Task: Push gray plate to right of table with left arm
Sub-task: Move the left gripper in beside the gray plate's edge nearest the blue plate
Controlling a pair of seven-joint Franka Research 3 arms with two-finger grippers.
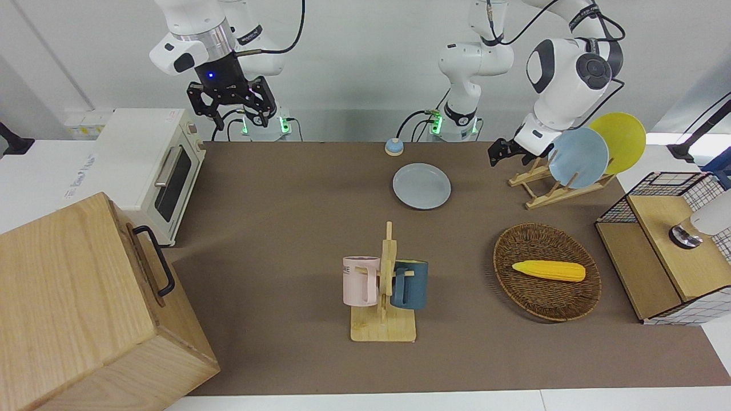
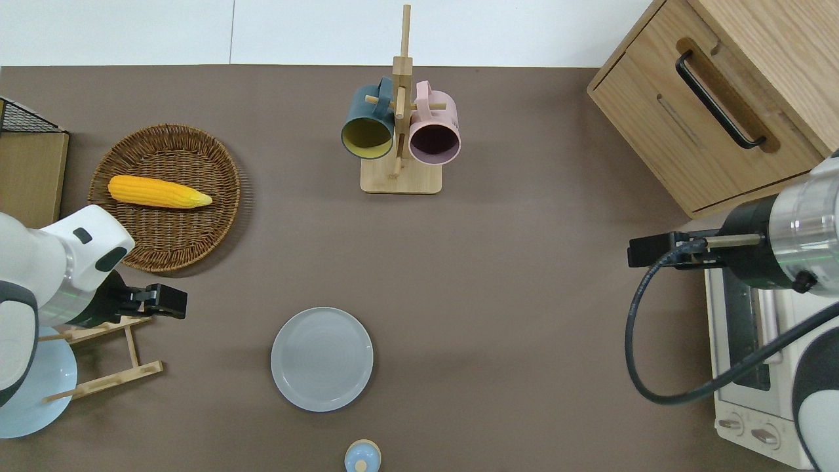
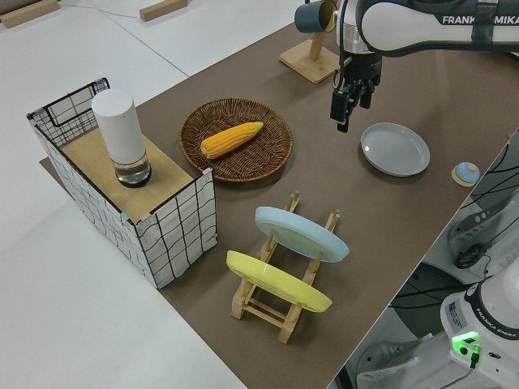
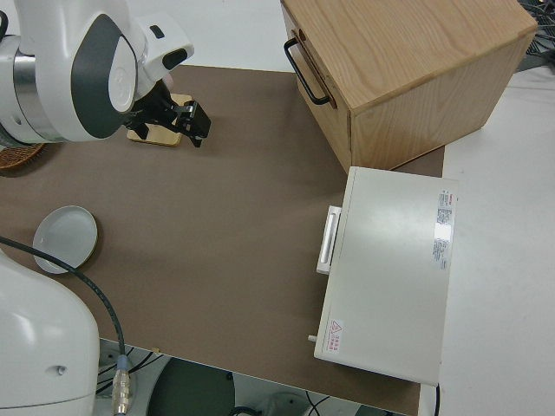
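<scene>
Overhead view. The gray plate (image 2: 322,358) lies flat on the brown desk (image 2: 511,295), near the robots. The left gripper (image 2: 172,302) hangs over the desk between a wicker basket (image 2: 172,233) holding corn (image 2: 159,192) and a wooden plate rack (image 2: 111,357). A mug stand (image 2: 400,177) stands farther off.
</scene>
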